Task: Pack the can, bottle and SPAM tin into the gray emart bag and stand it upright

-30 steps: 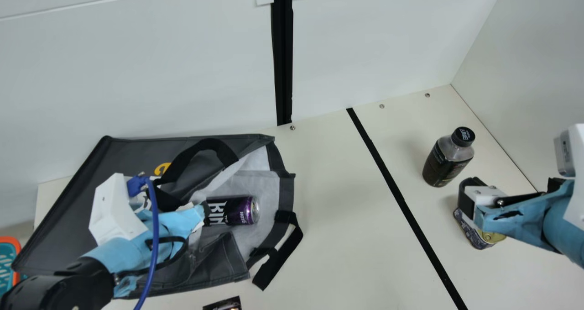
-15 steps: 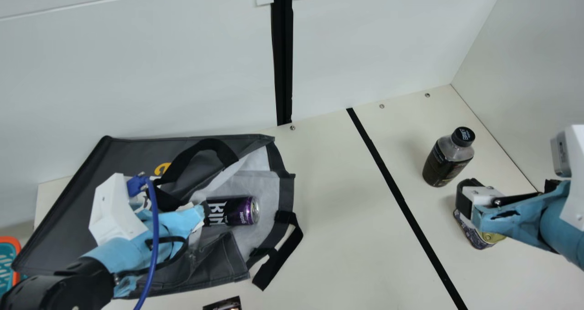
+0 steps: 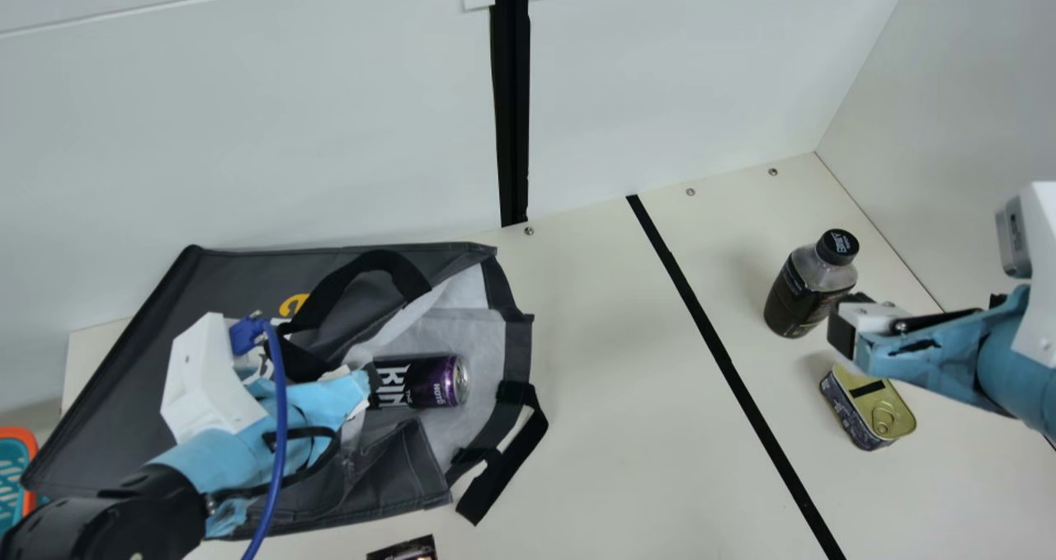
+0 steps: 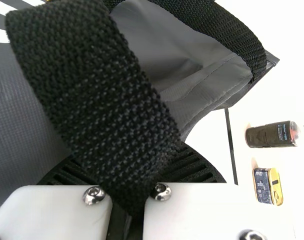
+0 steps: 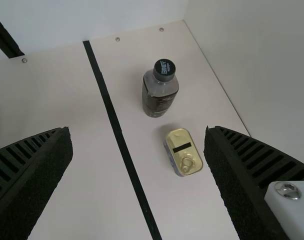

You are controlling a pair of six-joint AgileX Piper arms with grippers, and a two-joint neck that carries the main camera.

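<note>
Gray emart bag [image 3: 239, 275]: lying on its side beneath the left gripper [image 3: 356, 388], mouth toward the right gripper's side
In the bag: the can [image 3: 425, 380], on its side on the pale lining in the open mouth, just beside the left gripper
Left gripper: clenched on the bag's black handle [image 4: 92, 90]
Right gripper [image 3: 846, 321]: released, fingers spread wide, nothing between them, above the table
SPAM tin [image 3: 883, 411]: outside the bag, on the table near the right gripper, pull-ring lid up
Bottle [image 3: 800, 292]: outside the bag, upright, capped, just beyond the right gripper
Black stripe [image 3: 718, 350]: on the table [image 3: 594, 428] between the two grippers
Teal-and-orange object [image 3: 15, 465]: well left of the left gripper
</note>
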